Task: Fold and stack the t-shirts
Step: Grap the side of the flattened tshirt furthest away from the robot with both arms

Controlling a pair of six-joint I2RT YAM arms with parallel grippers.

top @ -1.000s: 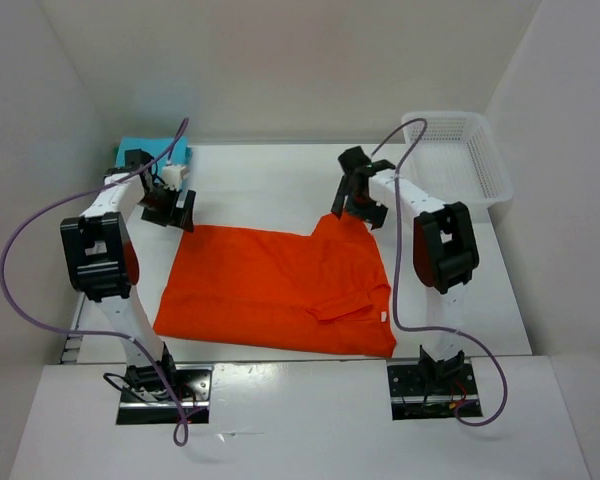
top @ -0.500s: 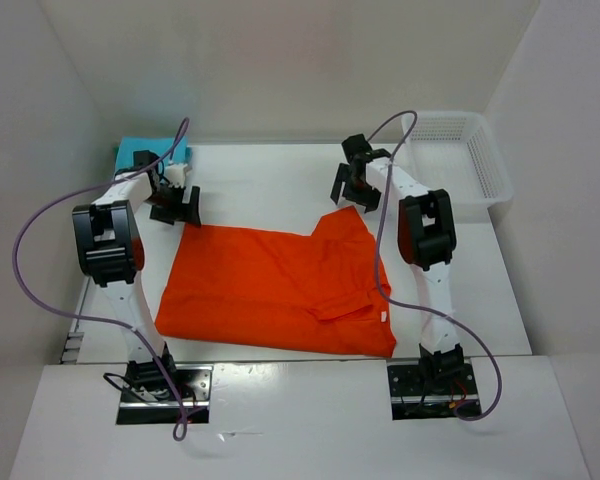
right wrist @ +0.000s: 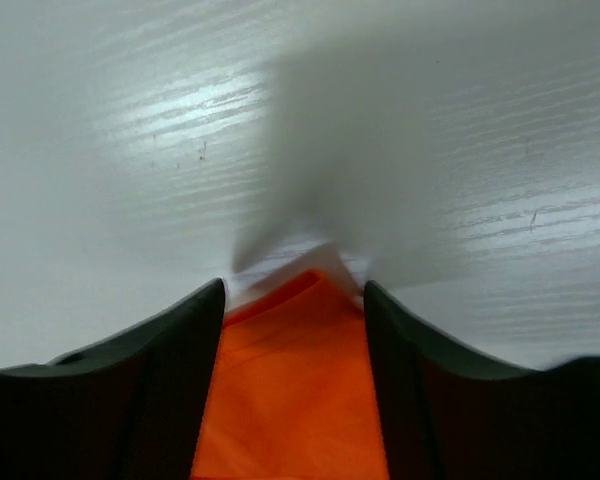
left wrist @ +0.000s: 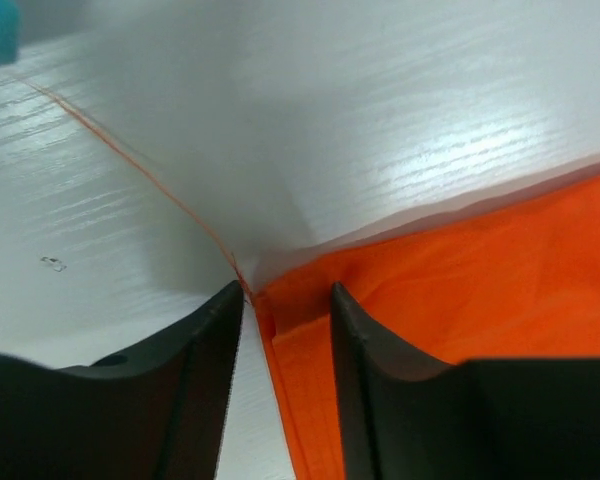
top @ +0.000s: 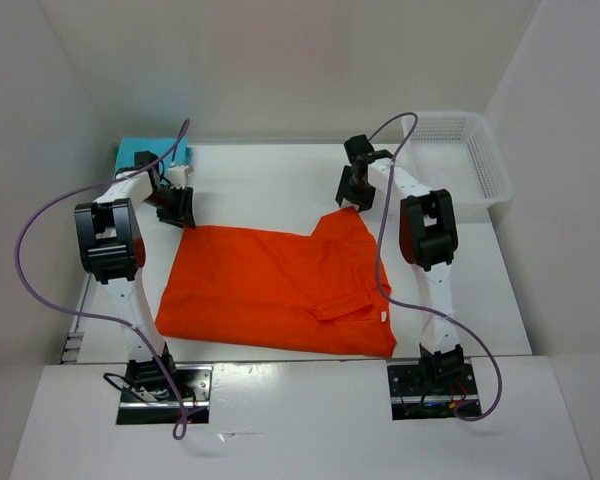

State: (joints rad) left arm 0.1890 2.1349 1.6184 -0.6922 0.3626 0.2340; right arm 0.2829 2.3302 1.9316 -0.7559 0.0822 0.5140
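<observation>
From the top camera I see the orange-red t-shirt [top: 280, 290] spread flat on the desk [top: 260, 180], its near hem toward the arm bases. The left fingers [top: 183, 212] sit at the shirt's far left corner and the right fingers [top: 347, 196] at its far right corner. A folded turquoise t-shirt [top: 145, 150] lies beyond the orange one, off its far left corner. The white basket [top: 480, 165] stands off its far right side. I see no green shirt anywhere.

On the left wrist camera, my fingers [left wrist: 205, 360] are partly spread and straddle the shirt's corner [left wrist: 290, 310]. The cloth lies between them but isn't pinched. A loose orange thread [left wrist: 130, 155] runs from that corner across the desk.

On the right wrist camera, the fingers [right wrist: 170, 370] are also partly spread, with the pointed corner [right wrist: 295, 330] between them and unclamped.

What worries me is how little cloth sits inside each pair. Both tips reach barely past the corner's edge, so I think a pinch could slip off once I lift. If one side holds and the other lets go, the shirt would swing and bunch, and the fold would go crooked. The fingers are also very low, so they could scrape the desk and push the corner away. That thread might snag, too.
</observation>
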